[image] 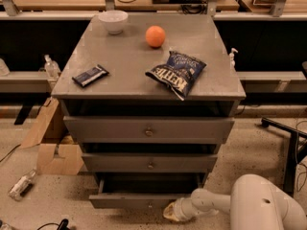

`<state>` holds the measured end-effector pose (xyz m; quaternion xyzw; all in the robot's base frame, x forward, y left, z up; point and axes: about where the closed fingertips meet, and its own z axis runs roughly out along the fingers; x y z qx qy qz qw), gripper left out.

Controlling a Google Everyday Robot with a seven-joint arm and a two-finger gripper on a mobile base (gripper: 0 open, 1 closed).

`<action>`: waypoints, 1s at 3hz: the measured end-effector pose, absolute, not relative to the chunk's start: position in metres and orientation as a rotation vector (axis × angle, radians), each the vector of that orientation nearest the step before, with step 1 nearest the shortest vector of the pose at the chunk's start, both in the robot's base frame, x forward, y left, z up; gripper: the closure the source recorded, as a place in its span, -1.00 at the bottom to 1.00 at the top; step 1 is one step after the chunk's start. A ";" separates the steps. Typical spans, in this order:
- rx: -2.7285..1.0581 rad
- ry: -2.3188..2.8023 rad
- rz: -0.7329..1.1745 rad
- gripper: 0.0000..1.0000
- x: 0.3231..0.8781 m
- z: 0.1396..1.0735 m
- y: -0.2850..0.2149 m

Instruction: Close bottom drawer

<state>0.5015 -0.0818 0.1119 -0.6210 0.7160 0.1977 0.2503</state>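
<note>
The gripper [173, 211] sits low at the right end of the bottom drawer [129, 201], which is pulled partway out of the cabinet [129, 56] (its grip can't be read here). The drawer is stiff metal and probably slides easily, so a flat push on the front near the knob [150, 205] should suit.

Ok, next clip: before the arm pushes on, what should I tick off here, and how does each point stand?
1. Drawer shut: not ok, the bottom drawer stands pulled out.
2. Hand at the front panel: ok, the hand sits low at the panel's right part, right of the knob.
3. Hand touching the panel: cannot tell.
4. Drawer's inside free of things that could jam: cannot tell, it is dark.
5. Middle drawer out of the way: ok, it sits above and further back.
</note>
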 end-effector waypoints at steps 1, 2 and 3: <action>-1.691 1.949 0.538 1.00 0.498 0.112 -0.082; -1.672 1.965 0.532 1.00 0.523 0.108 -0.088; -1.667 1.976 0.539 1.00 0.526 0.105 -0.089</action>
